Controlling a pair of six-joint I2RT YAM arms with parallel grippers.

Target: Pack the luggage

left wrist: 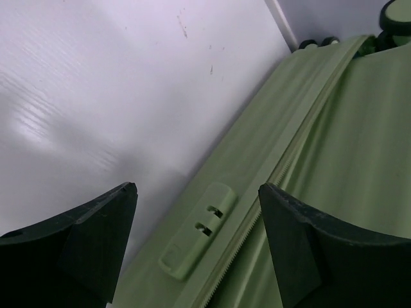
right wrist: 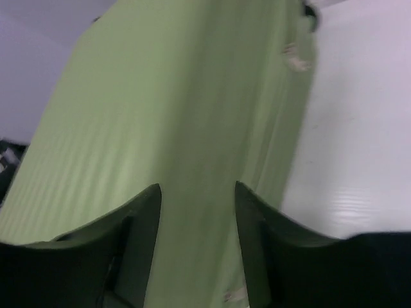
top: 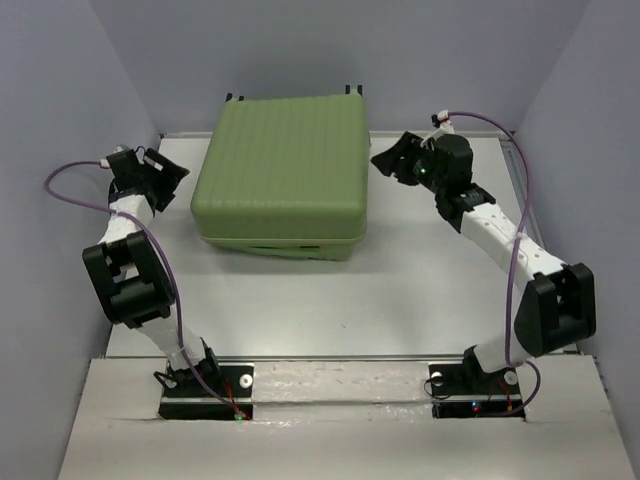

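closed green suitcase flat on the table, an open gripper at each side
the suitcase lies at the far middle of the table with its ribbed lid shut and facing up, and its wheels point toward the back wall. the left gripper hangs just beside the suitcase's left side, jaws wide with nothing between them. its wrist view looks along that side, showing the zip and a small green lock plate below it. the right gripper is just off the right side of the suitcase, jaws apart and holding nothing. its wrist view is blurred, showing the ribbed shell beyond the fingers, and i cannot tell whether they touch it
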